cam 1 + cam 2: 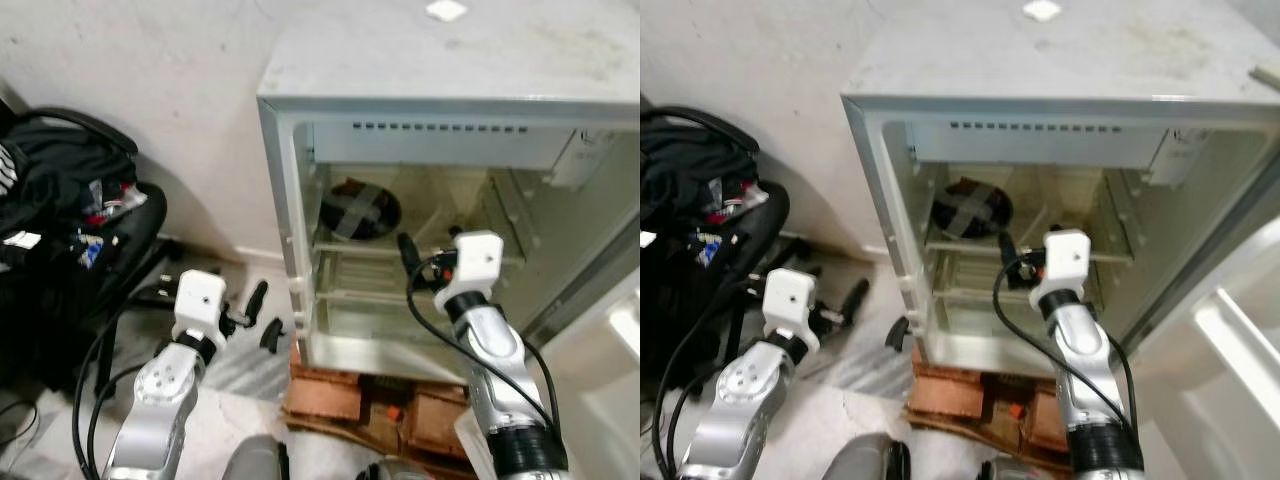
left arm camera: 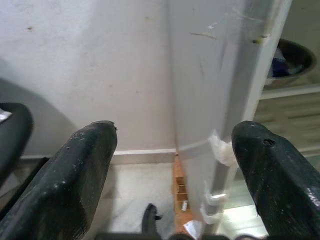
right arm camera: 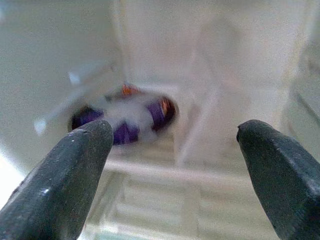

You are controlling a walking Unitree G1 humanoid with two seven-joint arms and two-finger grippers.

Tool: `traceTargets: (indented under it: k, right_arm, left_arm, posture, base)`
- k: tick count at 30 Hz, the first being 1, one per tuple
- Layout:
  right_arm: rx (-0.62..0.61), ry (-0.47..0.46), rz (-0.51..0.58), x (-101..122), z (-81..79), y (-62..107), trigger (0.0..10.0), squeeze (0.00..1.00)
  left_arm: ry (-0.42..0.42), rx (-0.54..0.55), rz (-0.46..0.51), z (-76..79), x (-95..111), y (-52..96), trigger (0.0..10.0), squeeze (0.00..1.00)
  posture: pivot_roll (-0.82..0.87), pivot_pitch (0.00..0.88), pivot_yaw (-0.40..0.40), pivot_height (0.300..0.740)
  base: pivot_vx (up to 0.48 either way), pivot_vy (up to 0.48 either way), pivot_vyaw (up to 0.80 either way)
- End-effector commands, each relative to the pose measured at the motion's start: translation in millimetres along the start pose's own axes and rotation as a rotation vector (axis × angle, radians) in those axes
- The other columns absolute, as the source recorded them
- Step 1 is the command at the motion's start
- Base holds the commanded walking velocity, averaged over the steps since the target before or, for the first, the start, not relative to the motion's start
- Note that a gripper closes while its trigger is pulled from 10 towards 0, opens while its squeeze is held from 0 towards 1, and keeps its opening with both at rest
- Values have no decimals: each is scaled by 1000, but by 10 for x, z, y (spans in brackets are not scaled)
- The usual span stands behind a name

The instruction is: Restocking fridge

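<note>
My right claw (image 1: 405, 250) is spread wide and empty inside the fridge (image 1: 300, 200), facing the dark bowl (image 1: 358, 212) on the upper shelf. I judge the bowl rigid and smooth-walled, so grip its rim. Left claw (image 1: 262, 315) is wide, outside.

The fridge (image 1: 440, 60) is showing a pale grey-white shell with a cream interior, and a dark bowl (image 1: 358, 210) on its shelf is carrying purple and orange contents under greyish crossed bands. The left tool (image 1: 256, 315) and right tool (image 3: 170, 165) are showing black fingers on silver arms with white wrist blocks, while reddish-brown bricks (image 1: 345, 395) are sitting under the fridge and a black chair (image 1: 70, 230) is holding dark clutter flecked red, white and blue
</note>
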State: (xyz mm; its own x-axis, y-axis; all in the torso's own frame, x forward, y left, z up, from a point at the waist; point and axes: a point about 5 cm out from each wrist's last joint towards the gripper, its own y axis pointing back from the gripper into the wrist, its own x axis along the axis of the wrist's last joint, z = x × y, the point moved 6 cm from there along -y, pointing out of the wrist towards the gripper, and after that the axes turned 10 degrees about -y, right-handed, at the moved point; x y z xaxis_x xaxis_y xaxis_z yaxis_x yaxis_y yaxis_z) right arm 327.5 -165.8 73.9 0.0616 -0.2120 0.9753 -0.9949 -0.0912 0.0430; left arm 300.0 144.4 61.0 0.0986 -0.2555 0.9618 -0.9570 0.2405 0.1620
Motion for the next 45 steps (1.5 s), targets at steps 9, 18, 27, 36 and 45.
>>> traceTargets:
  k: [9, 18, 27, 36, 45]
  right_arm:
    - [-74, -56, 51, 205, 53, 101, 10000, 0]
    - [-77, -47, 33, 222, 70, 68, 10000, 0]
    - [-74, -41, 28, 255, 72, 10, 10000, 0]
    - [-64, -36, 20, 266, 62, -23, 10000, 0]
    - [-22, -59, -19, 181, -12, -12, 10000, 0]
  left_arm:
    - [9, 28, 2, -44, 5, -50, 10000, 0]
    - [2, 27, 2, -30, 14, -90, 10000, 0]
    - [-8, 24, 2, -20, 15, -102, 10000, 0]
    - [-12, 18, 1, -1, 14, -113, 10000, 0]
    - [-20, 9, -5, 21, -2, -126, 10000, 0]
  posture:
    - [-7, 0, 64, 740]
    - [-10, 0, 65, 740]
    - [-18, 0, 73, 740]
    - [-22, 0, 72, 740]
    - [-25, 0, 73, 740]
  base:
    - [0, 0, 0]
    - [-200, 0, 0]
    - [-361, 0, 0]
    - [-411, 0, 0]
    - [-424, 0, 0]
